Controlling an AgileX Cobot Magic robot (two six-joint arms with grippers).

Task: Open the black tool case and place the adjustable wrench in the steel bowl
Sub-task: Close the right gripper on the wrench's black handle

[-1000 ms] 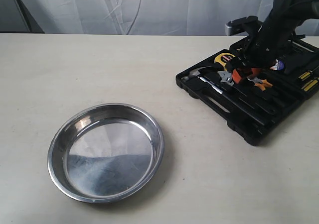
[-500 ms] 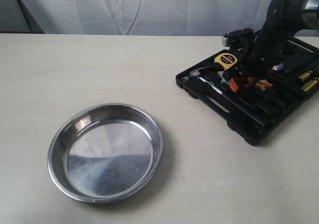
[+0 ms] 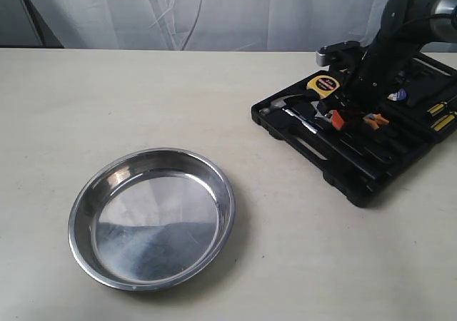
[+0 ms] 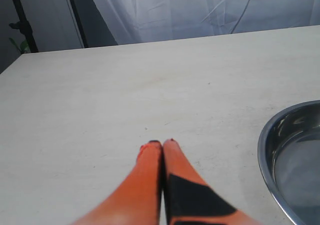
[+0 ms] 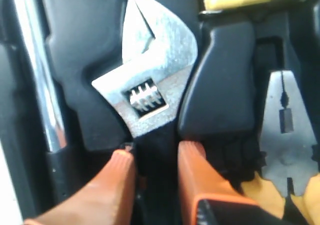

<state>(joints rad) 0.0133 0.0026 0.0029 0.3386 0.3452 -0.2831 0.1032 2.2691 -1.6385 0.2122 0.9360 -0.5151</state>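
Note:
The black tool case (image 3: 357, 171) lies open at the table's right. The adjustable wrench (image 5: 150, 80) rests in its slot, silver jaw head showing, black handle running back between my fingers. My right gripper (image 5: 155, 152) is down in the case (image 5: 220, 85), one orange finger pressed to each side of the handle. In the exterior view that gripper (image 3: 343, 118) sits low over the tools. The steel bowl (image 3: 151, 217) stands empty at the front left. My left gripper (image 4: 161, 144) is shut on nothing above bare table, with the bowl's rim (image 4: 267, 150) beside it.
A hammer (image 3: 282, 107) with a chrome shaft (image 5: 30, 60) lies beside the wrench. Orange-handled pliers (image 5: 285, 135) sit on the wrench's other side and a yellow tape measure (image 3: 321, 84) beyond its head. A white curtain hangs behind the table.
My right gripper has dropped lower into the case, onto the wrench handle, and its fingers have drawn in. The bowl and the case have not moved.

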